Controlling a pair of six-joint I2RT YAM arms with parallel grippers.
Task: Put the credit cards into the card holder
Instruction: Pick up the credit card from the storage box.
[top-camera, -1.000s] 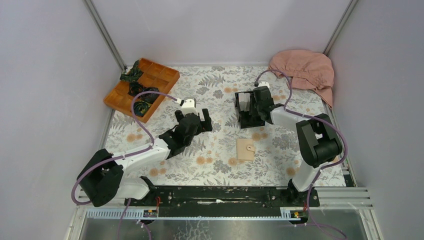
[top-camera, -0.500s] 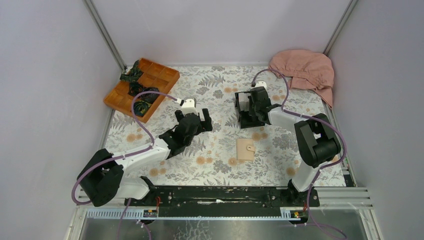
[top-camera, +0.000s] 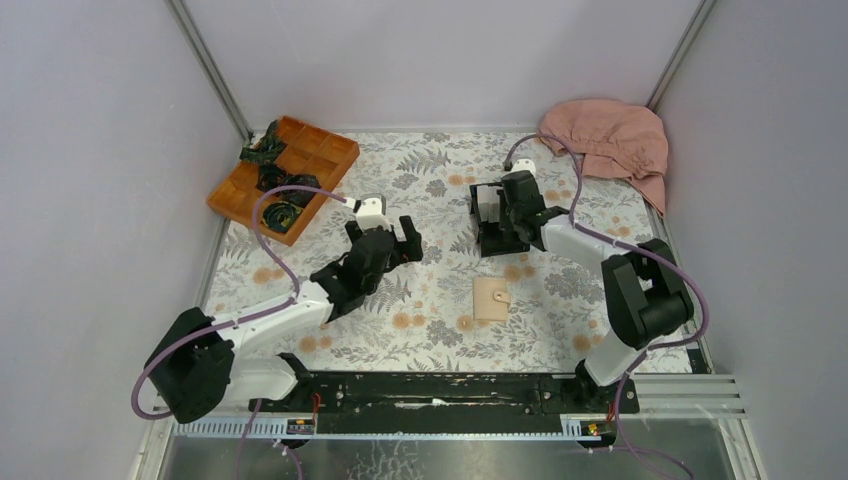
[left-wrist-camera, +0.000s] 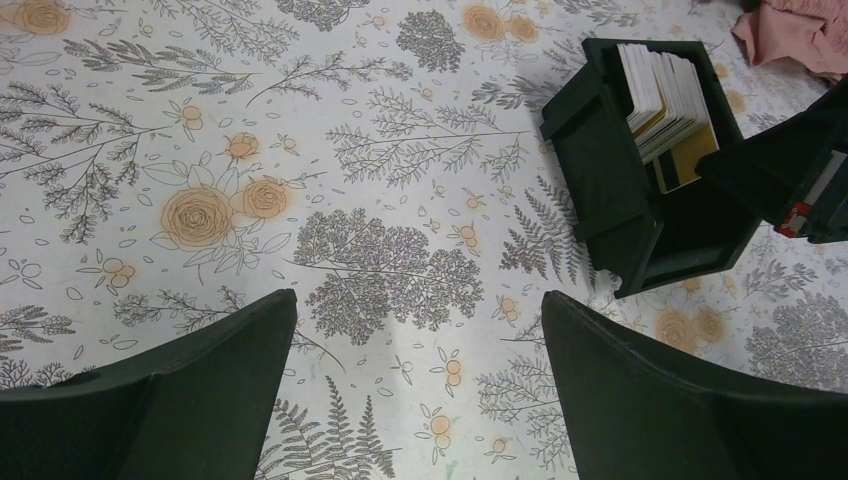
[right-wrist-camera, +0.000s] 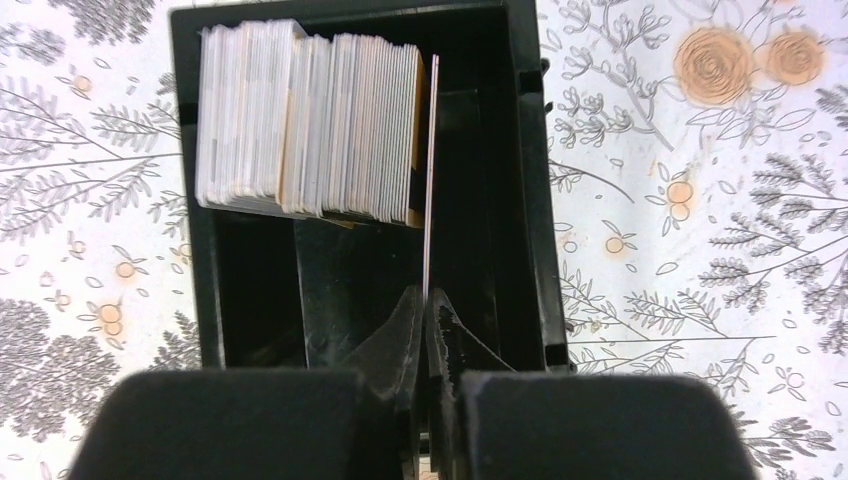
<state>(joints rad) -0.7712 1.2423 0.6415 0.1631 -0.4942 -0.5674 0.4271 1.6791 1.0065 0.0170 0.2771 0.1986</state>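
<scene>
A black open-topped box (right-wrist-camera: 520, 150) holds a stack of credit cards (right-wrist-camera: 310, 125) standing on edge. My right gripper (right-wrist-camera: 425, 305) reaches down into the box and is shut on one thin card (right-wrist-camera: 431, 180), seen edge-on just right of the stack. In the top view that gripper (top-camera: 515, 207) is over the box (top-camera: 483, 240). The tan card holder (top-camera: 491, 298) lies folded on the floral table, nearer than the box. My left gripper (top-camera: 395, 237) hovers left of the box, open and empty (left-wrist-camera: 415, 330). The left wrist view shows the box (left-wrist-camera: 610, 190) and an orange-gold card (left-wrist-camera: 690, 160) inside.
An orange wooden compartment tray (top-camera: 330, 150) with dark crumpled items sits at the back left. A pink cloth (top-camera: 610, 135) is bunched in the back right corner. Grey walls enclose the table on three sides.
My right gripper's jaws have closed on a card inside the black box. The left arm has shifted slightly and stays open.
</scene>
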